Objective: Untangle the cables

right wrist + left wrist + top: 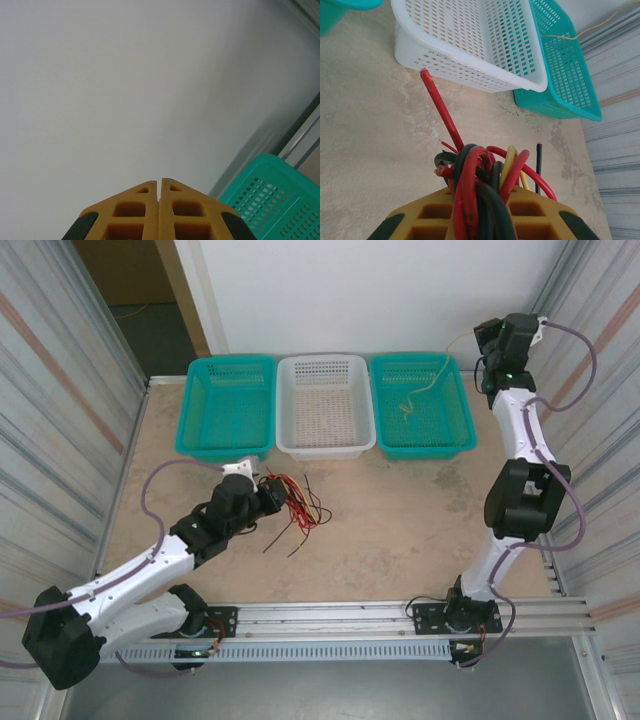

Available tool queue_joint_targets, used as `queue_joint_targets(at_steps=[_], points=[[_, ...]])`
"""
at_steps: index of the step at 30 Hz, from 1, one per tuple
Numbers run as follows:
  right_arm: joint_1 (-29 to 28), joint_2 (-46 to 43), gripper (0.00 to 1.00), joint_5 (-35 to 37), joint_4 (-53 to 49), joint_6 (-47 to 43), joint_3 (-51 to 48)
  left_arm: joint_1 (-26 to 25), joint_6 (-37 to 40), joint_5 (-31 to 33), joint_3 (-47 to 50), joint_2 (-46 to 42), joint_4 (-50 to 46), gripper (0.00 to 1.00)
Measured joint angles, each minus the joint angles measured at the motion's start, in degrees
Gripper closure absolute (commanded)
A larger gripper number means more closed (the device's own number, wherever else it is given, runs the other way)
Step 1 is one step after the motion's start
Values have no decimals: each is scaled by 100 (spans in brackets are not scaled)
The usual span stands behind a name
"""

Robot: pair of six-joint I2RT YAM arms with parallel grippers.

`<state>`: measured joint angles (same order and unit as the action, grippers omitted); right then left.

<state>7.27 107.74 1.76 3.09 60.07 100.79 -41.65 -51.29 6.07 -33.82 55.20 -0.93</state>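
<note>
This is looking like a robotics lab cell: two arms (150,570) are sitting bolted to an aluminium rail (340,615) at a beige surface (420,530), ribbed panels (60,390) are walling it in, and plastic baskets (325,447) are lining the back.

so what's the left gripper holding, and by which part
The left gripper pinches the cables as one bundle, gripped mid-tangle, with loose ends poking past its fingertips.
</note>
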Motion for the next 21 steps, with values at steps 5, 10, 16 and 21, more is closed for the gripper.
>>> queue_joint_targets(at_steps=[5,10,16,21], points=[[-166,208,100,210,293,168,0,0,0,0,0,28,42,100],[-269,341,100,428,457,254,0,0,0,-2,0,55,63,100],[-278,262,71,525,673,271,-326,0,0,-2,0,219,129,100],[-247,-293,54,595,787,374,-1574,0,2,-7,0,413,136,100]])
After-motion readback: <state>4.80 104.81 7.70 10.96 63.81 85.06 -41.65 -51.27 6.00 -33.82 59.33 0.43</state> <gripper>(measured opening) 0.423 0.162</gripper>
